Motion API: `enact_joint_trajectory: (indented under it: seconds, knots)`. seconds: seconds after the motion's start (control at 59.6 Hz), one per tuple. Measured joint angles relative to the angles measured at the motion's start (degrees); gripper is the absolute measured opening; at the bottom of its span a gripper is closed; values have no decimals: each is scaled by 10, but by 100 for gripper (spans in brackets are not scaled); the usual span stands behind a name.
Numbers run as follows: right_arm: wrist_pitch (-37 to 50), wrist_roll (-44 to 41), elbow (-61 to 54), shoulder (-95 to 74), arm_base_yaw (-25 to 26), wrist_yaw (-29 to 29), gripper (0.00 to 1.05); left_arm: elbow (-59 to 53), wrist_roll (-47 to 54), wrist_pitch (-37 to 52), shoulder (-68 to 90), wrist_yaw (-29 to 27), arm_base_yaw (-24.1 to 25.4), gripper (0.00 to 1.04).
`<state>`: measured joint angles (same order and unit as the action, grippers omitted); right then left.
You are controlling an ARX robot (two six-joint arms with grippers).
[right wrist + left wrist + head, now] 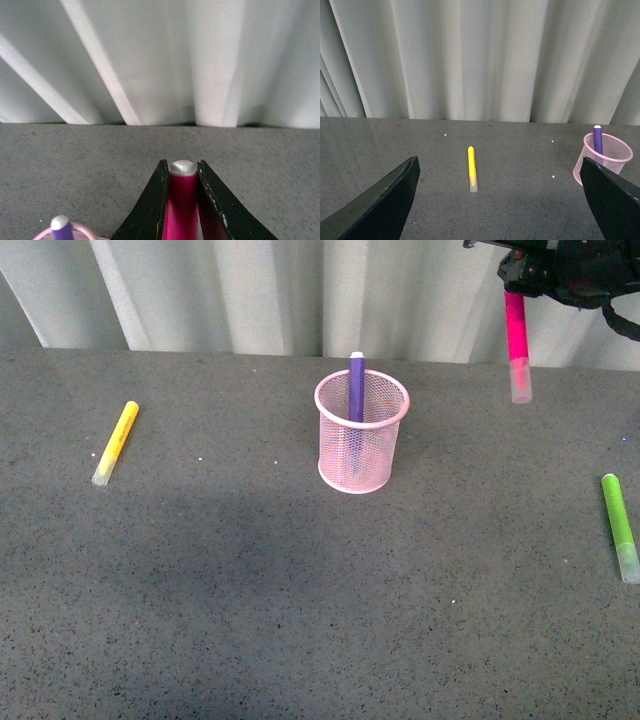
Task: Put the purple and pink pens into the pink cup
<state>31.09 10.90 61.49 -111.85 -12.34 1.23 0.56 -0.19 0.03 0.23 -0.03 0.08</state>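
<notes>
The pink cup stands upright mid-table with the purple pen upright inside it, its white end above the rim. High at the far right my right gripper is shut on the pink pen, which hangs nearly vertical with its clear cap down, well right of and above the cup. In the right wrist view the pink pen sits clamped between both fingers, with the purple pen and the cup rim at the picture's edge. My left gripper is open over bare table; the cup shows beside one finger.
A yellow marker lies on the table at the left, also seen between the left fingers as the yellow marker. A green marker lies near the right edge. A pale pleated curtain closes off the back of the dark grey table.
</notes>
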Motion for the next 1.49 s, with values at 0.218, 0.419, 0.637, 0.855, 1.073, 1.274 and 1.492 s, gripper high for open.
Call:
enact_joint_trajectory:
  seconds: [0.218, 0.419, 0.637, 0.855, 1.073, 1.274, 1.492]
  knots:
    - [120, -43, -19, 6, -30, 43, 12, 0, 0, 0, 0, 0, 0, 98]
    - [209, -59, -42, -22, -51, 83, 12, 0, 0, 0, 0, 0, 0, 98]
    - [276, -55, -63, -42, -69, 106, 12, 0, 0, 0, 0, 0, 0, 98]
    - [330, -63, -83, -44, -79, 144, 12, 0, 0, 0, 0, 0, 0, 98]
    - [398, -74, -110, -51, -79, 170, 12, 0, 0, 0, 0, 0, 0, 98]
    - [435, -74, -120, -63, -74, 183, 12, 0, 0, 0, 0, 0, 0, 98]
    - [450, -71, -115, -100, -63, 197, 12, 0, 0, 0, 0, 0, 0, 98]
